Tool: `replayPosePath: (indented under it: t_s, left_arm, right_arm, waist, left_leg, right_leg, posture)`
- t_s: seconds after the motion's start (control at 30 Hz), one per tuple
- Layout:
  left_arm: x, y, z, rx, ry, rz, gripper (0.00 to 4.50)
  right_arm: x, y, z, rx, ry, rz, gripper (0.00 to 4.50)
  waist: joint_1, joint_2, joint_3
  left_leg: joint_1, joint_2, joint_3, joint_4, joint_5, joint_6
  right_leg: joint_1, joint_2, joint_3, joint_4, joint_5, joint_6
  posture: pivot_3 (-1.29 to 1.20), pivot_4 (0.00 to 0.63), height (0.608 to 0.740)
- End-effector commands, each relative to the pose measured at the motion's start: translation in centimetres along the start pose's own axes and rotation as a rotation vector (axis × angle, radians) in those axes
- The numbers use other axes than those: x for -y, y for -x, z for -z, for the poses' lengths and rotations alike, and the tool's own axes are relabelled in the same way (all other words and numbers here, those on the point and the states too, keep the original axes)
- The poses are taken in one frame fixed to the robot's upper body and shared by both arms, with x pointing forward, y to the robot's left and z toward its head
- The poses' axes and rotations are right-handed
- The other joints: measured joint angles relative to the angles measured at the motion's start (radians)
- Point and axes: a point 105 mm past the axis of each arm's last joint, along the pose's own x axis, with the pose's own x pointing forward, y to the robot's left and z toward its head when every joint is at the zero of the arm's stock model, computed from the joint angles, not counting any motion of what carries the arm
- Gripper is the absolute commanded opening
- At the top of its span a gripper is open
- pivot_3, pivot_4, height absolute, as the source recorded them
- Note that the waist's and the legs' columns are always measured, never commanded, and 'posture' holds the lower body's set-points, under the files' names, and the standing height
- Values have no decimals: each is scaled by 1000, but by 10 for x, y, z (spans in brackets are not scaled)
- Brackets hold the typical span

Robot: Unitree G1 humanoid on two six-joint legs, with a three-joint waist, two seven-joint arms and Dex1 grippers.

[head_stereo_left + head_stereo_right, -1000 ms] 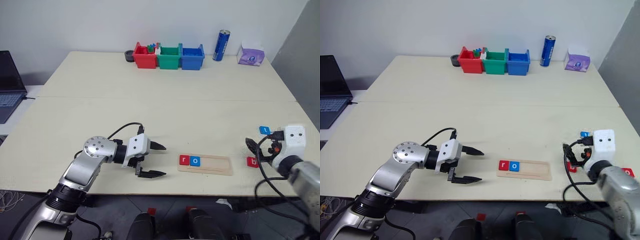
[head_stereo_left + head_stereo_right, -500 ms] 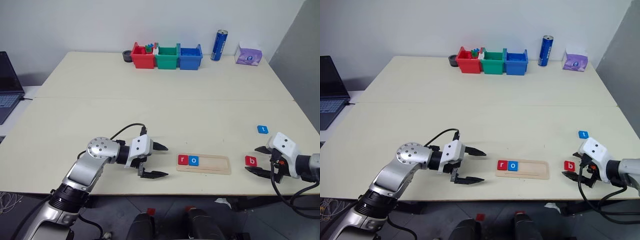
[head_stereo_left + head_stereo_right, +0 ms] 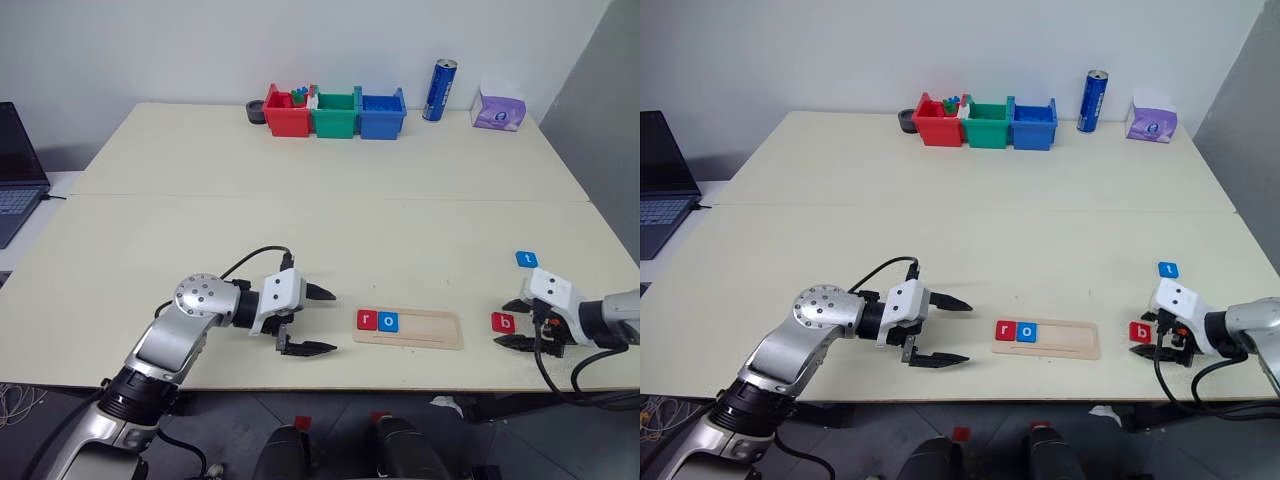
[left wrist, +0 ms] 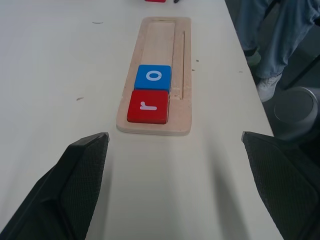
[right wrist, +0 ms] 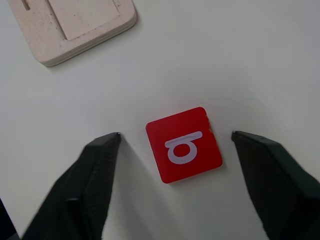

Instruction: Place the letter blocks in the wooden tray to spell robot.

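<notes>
Straddling red "b" block [image 5: 184, 145]: right gripper [image 5: 175, 145], jaws apart, block untouched. Left gripper [image 3: 308, 320]: wide open, empty, near wooden tray [image 3: 425, 329].

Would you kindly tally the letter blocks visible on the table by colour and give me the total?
Red letter blocks: 2, the r in the wooden tray and the b on the table.
Blue letter blocks: 2, the o in the tray and the t on the table.
Total: 4
</notes>
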Motion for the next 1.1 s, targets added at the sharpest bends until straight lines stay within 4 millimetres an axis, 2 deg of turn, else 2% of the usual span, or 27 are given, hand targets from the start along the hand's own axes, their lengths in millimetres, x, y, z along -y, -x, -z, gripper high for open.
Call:
replayPosePath:
  t_s: [0.03,0.13,0.3,0.47,0.67,1.1]
  left_arm:
    - [-1,7,-4,-6,-27,-16,4500]
    - [-2,10,-2,-14,-25,-24,4500]
    - [-3,11,3,-26,-27,-31,4500]
    - [-1,8,3,-21,-29,-31,4500]
    - [0,8,-2,15,-4,-30,4500]
    - [-1,7,-2,35,16,-36,4500]
  right_arm:
    - [2,5,-9,23,29,7,2463]
    - [-1,12,-22,48,60,-8,1444]
    - [-26,17,-57,108,164,-73,1453]
    - [-59,-2,-89,187,218,-151,1453]
    - [-59,-22,-100,184,211,-119,1453]
    - [-60,-44,-109,170,207,-141,1453]
  waist:
    - [0,0,0]
    - [0,0,0]
    - [0,1,0]
    - [0,0,1]
    - [1,0,1]
    - [1,0,1]
  left_leg:
    - [0,0,0,0,0,0]
    - [0,0,0,0,0,0]
    - [0,0,-1,0,0,0]
    - [0,1,-2,0,0,0]
    - [0,1,-1,1,0,0]
    - [-1,1,-2,1,0,0]
  right_leg:
    - [0,0,0,0,0,0]
    - [0,0,0,0,0,0]
    - [0,0,0,0,0,0]
    - [0,0,-1,0,0,0]
    - [0,-1,-1,0,0,0]
    - [0,0,-2,0,0,0]
  posture:
    - [0,150,740]
    - [0,150,740]
    - [0,150,740]
    - [0,150,740]
    - [0,150,740]
    - [0,150,740]
